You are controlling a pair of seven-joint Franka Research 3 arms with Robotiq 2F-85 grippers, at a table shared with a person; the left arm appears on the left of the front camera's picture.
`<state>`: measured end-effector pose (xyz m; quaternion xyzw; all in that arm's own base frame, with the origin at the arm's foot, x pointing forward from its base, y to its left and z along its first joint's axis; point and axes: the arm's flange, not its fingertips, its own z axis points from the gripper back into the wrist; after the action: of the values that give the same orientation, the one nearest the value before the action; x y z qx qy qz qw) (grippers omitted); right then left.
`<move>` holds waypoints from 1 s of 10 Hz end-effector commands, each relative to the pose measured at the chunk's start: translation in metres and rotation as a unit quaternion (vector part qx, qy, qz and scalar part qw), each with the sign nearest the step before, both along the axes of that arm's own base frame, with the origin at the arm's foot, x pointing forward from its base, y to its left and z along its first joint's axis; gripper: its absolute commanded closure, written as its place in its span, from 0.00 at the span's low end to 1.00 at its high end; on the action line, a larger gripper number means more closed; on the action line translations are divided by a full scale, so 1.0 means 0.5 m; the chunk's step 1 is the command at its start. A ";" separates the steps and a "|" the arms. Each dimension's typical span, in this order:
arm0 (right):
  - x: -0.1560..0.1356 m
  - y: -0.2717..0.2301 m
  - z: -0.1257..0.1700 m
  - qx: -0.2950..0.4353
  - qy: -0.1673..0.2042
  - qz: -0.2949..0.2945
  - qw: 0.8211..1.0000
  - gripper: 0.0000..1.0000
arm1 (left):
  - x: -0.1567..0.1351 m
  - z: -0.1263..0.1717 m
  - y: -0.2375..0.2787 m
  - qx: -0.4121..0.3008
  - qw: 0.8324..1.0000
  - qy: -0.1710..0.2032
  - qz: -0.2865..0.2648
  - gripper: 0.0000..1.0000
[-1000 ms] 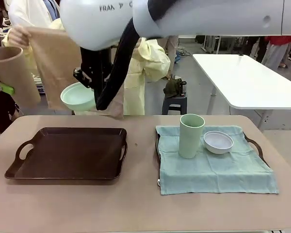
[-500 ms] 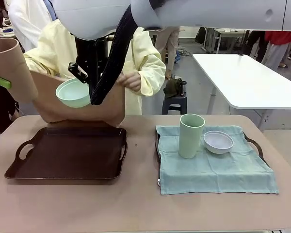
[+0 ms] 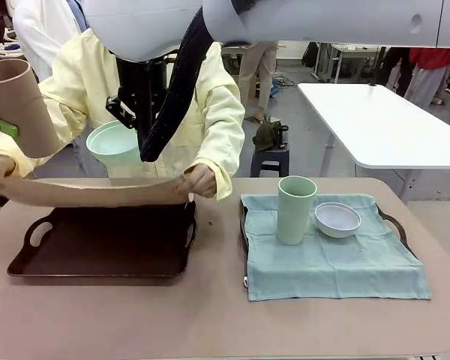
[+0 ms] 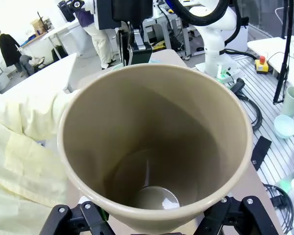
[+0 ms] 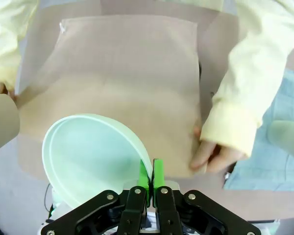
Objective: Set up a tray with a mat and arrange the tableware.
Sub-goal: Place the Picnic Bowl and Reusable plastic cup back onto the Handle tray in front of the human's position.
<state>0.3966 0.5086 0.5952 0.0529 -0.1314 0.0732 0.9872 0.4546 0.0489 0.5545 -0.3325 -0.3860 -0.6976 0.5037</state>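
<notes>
since a moment ago, the person's hands (image 3: 201,180) are bringing the tan mat (image 3: 97,193) down flat over the dark tray (image 3: 31,264). the left claw (image 4: 152,223) is holding the tan cup (image 3: 19,105) aloft, the right claw (image 5: 150,182) pinching the mint bowl (image 3: 116,144) by its rim. the sage cup (image 3: 295,210) and white bowl (image 3: 337,219) are already sitting on the green mat (image 3: 337,266); the left tray is waiting for its pieces.

The front camera looked across the surface (image 3: 210,315) at the person. The left wrist camera stared close into the tan cup (image 4: 154,147). The right wrist camera faced down; both it and the front caught the tan mat (image 5: 112,88).
</notes>
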 end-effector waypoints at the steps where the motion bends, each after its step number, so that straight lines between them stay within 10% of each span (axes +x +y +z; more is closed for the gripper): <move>1: -0.002 -0.001 -0.002 -0.001 -0.004 -0.001 1.000 1.00 | -0.001 0.003 -0.001 0.001 1.000 -0.006 -0.002 1.00; 10: -0.002 -0.001 -0.002 -0.001 -0.004 -0.001 1.000 1.00 | -0.001 0.003 -0.001 0.001 1.000 -0.006 -0.002 1.00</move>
<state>0.3967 0.5086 0.5953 0.0530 -0.1314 0.0732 0.9872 0.4546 0.0492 0.5545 -0.3324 -0.3861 -0.6975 0.5039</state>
